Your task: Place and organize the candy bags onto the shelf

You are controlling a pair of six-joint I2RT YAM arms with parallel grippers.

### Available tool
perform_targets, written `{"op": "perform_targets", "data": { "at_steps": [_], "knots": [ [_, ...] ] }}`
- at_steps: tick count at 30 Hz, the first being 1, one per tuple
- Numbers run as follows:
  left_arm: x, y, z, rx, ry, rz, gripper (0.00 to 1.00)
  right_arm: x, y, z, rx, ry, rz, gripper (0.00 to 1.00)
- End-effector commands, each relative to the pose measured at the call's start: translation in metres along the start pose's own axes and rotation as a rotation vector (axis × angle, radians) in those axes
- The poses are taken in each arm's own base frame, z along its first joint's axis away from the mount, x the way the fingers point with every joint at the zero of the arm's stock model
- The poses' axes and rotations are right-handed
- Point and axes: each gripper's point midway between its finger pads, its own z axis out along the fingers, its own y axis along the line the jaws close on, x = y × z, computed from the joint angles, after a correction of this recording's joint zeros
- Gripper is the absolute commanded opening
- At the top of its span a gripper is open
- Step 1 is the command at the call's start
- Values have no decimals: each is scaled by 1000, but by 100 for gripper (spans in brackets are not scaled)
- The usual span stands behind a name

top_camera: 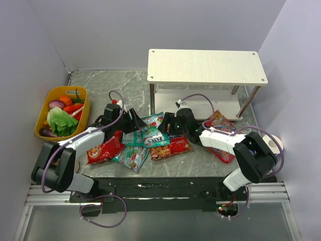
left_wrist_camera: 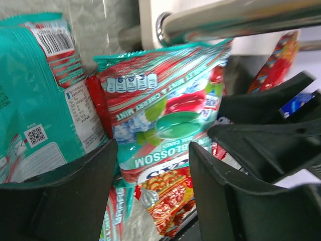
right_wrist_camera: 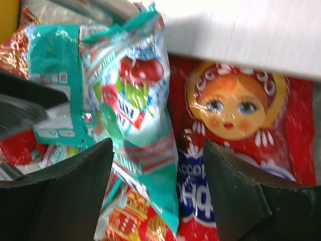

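Candy bags lie in a loose pile in front of the shelf (top_camera: 205, 68). A teal bag (top_camera: 150, 133) is at the pile's middle, another teal bag (top_camera: 131, 156) lies nearer, and red bags (top_camera: 105, 149) (top_camera: 171, 147) flank them. One red bag (top_camera: 220, 121) lies by the shelf's right legs. My left gripper (top_camera: 134, 120) is open, its jaws either side of a teal bag (left_wrist_camera: 155, 115). My right gripper (top_camera: 167, 123) is open over a teal bag (right_wrist_camera: 135, 100) and a red doll-face bag (right_wrist_camera: 235, 130). The two grippers face each other closely across the pile.
A yellow tub (top_camera: 45, 103) of toy vegetables stands at the left. The shelf's metal leg (left_wrist_camera: 225, 20) is just beyond the left gripper, and its lower board (right_wrist_camera: 241, 35) is just above the right gripper. Walls close in on both sides.
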Motion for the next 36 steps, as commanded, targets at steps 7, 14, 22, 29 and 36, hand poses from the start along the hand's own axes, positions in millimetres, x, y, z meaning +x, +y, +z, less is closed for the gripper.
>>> {"op": "perform_targets", "data": {
  "at_steps": [7, 14, 22, 29, 36],
  "knots": [
    [22, -6, 28, 101, 122, -26, 53, -15, 9, 20, -10, -49, -11, 75],
    [37, 1, 32, 68, 149, -22, 50, 12, 1, 23, -19, 25, 7, 58],
    [31, 2, 27, 32, 116, 7, 50, 14, -1, 13, -25, 0, 7, 15],
    [-11, -17, -1, -30, -40, 96, 55, 9, 7, -7, -47, -21, 1, 0],
    [-57, -20, -49, -167, -263, 163, 65, -8, 40, -48, -119, -80, -63, 0]
  ]
}}
